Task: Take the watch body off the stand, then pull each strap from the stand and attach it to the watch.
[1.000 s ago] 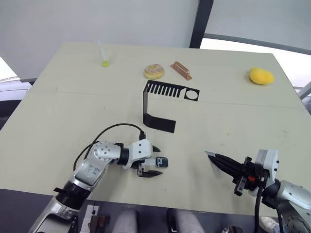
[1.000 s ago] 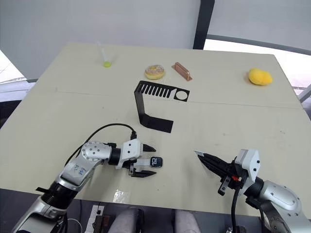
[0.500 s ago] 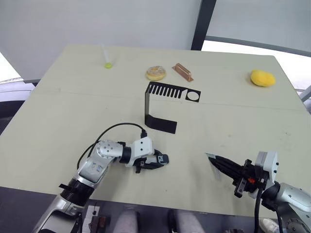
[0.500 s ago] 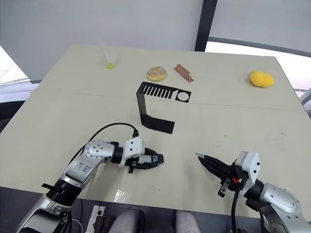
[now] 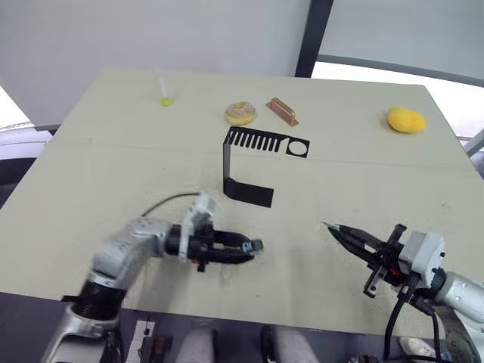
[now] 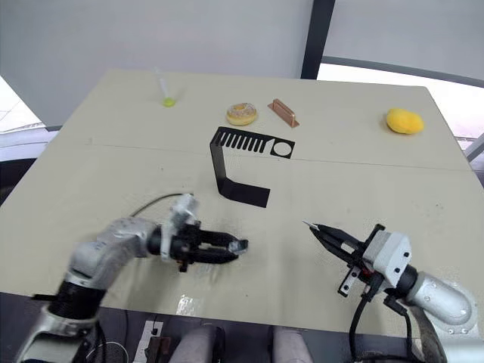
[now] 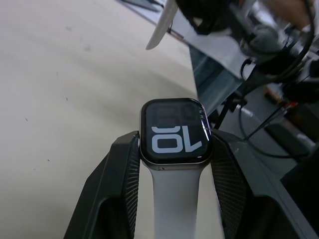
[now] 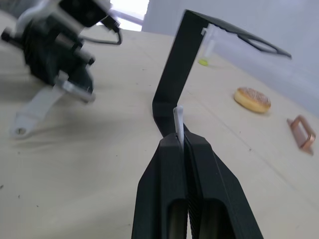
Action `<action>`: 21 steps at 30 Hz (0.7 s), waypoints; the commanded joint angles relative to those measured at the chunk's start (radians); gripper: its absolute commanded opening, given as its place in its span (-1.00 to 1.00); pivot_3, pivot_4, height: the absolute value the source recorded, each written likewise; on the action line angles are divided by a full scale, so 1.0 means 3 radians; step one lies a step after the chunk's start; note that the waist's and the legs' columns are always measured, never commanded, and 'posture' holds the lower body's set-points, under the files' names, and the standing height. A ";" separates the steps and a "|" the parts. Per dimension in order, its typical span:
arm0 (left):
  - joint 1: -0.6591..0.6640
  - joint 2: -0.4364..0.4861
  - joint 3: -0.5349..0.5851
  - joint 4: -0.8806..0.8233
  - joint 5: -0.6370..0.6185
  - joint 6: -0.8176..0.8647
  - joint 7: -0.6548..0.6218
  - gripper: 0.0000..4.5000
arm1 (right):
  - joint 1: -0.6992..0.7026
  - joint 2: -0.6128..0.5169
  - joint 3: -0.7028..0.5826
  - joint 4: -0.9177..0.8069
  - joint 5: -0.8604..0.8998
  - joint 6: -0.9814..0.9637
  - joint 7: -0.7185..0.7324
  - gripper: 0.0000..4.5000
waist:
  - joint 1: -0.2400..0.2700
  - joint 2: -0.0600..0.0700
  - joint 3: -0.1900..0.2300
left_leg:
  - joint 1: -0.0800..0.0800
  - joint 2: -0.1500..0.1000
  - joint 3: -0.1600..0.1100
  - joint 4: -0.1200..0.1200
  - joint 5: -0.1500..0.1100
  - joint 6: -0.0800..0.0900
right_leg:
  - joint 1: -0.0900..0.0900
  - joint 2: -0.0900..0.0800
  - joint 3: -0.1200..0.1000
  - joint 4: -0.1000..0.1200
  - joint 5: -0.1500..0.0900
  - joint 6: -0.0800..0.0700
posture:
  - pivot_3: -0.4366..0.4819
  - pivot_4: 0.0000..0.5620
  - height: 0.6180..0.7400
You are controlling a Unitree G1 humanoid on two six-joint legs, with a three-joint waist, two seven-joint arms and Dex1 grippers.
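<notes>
White strap point(image 7: 175, 199) already hanging off watch body point(image 7: 173, 131), left claw point(image 5: 243, 246) pinching case sides, near stand point(image 5: 253, 162). Right claw point(image 8: 182, 141) closed, nipping second strap point(image 8: 178, 118) tip. Straps light, floppy; gripping close to connector end looking wisest.

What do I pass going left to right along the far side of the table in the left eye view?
Small yellow-green item → donut → copper-coloured bar → yellow lump.
</notes>
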 commanded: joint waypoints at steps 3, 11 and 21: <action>-0.0372 0.0058 0.0235 0.0035 -0.0477 0.0850 0.0331 -0.30 | -0.0024 -0.0098 -0.0004 -0.0264 -0.0197 -0.0248 -0.0022 -1.00 | -0.0014 -0.0004 0.0003 | -0.0002 -0.0002 0.0000 0.0009 -0.0001 -0.0004 | 0.0002 -0.0001 0.0001 0.0001 -0.0002 0.0004 | -0.05 -0.47 1.00; -0.0906 -0.0380 0.0170 0.0154 -0.0634 0.1398 0.0827 -0.30 | -0.0433 0.0005 0.0534 -0.0446 -0.0611 -0.0053 -0.0366 -1.00 | -0.0036 -0.0012 0.0008 | -0.0005 -0.0002 -0.0003 0.0018 0.0001 -0.0018 | 0.0000 0.0002 0.0002 0.0007 -0.0003 0.0005 | -0.05 -0.47 1.00; -0.0954 -0.0564 0.0024 0.0275 -0.0507 0.1262 0.0997 -0.30 | -0.0641 -0.0013 0.0622 -0.0115 -0.0709 -0.0182 -0.0348 -1.00 | -0.0029 -0.0013 0.0009 | -0.0005 -0.0001 -0.0002 0.0022 0.0001 -0.0022 | -0.0003 0.0006 0.0010 0.0009 -0.0003 0.0005 | -0.05 -0.47 1.00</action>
